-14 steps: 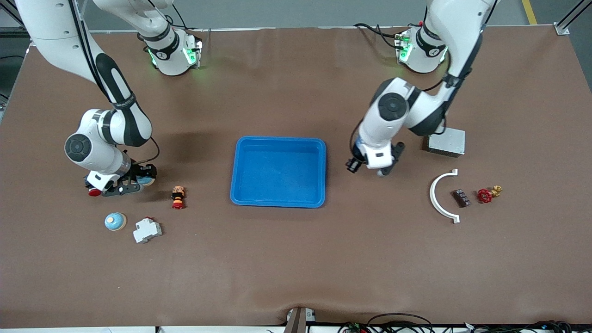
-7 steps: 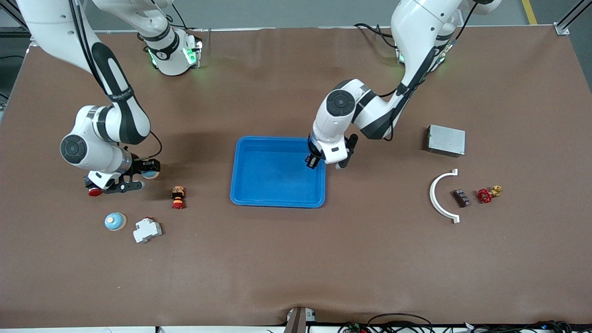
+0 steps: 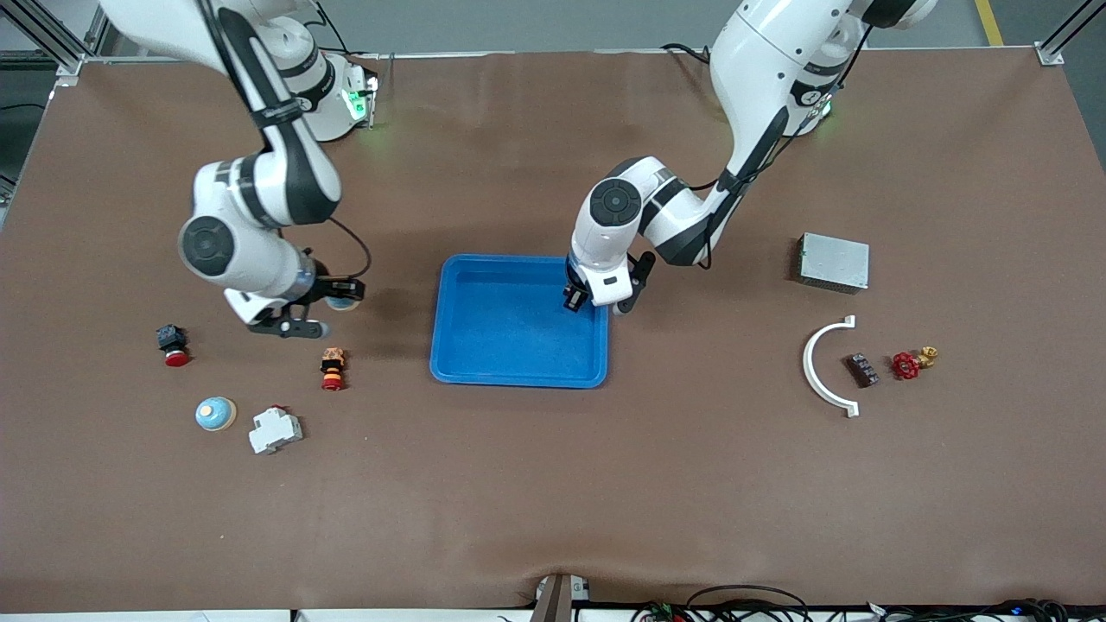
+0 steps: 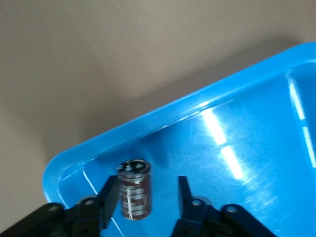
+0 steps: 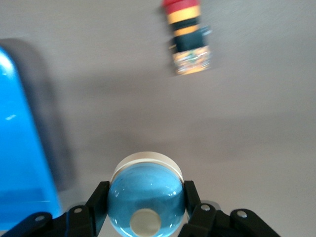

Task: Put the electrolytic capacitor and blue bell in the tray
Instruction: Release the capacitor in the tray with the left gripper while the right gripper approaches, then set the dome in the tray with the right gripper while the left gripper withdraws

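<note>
Front view: high camera, looks steeply down on the whole bench [image 3: 553, 484], arm bases at 12 o'clock. Left wrist view: close, looks down past the left tool [image 4: 148, 197] into a corner of the blue tray [image 4: 207, 98]. Right wrist view: close, down past the right tool [image 5: 145, 200] onto bench; tray edge shared with both others.

The tray [image 3: 518, 363] is a shallow bright-blue rectangle with rounded corners, flat mid-table. The electrolytic capacitor [image 4: 134, 194] – a dark brown can with a black top – is on its side at the tray's corner. The blue bell [image 5: 146, 202] – glossy dome on a cream base – is up off the table.
</note>
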`<state>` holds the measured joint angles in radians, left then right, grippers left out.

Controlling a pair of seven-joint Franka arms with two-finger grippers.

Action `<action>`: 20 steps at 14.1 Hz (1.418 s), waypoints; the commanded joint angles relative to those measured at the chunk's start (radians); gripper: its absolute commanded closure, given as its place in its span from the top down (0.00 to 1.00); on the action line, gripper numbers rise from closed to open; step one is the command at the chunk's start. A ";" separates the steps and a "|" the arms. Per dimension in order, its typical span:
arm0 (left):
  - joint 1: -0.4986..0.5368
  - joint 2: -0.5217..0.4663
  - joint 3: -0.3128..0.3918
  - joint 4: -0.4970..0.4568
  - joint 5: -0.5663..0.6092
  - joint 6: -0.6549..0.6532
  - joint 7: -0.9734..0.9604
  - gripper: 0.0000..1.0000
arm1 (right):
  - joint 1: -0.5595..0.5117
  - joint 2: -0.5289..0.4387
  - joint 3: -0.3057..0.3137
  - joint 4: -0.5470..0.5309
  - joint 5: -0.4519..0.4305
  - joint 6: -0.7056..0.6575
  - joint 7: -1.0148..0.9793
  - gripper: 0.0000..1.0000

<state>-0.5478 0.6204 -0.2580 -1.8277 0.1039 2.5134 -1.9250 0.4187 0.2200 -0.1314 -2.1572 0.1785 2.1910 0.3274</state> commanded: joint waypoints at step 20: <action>0.595 -0.217 0.000 -0.018 0.122 -0.415 0.888 1.00 | 0.368 0.260 -0.011 0.115 0.128 0.292 0.413 0.18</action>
<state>0.0043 0.3997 -0.2474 -1.8448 0.2080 2.0931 -1.1065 0.7689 0.4425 -0.1301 -2.0713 0.2890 2.4685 0.7200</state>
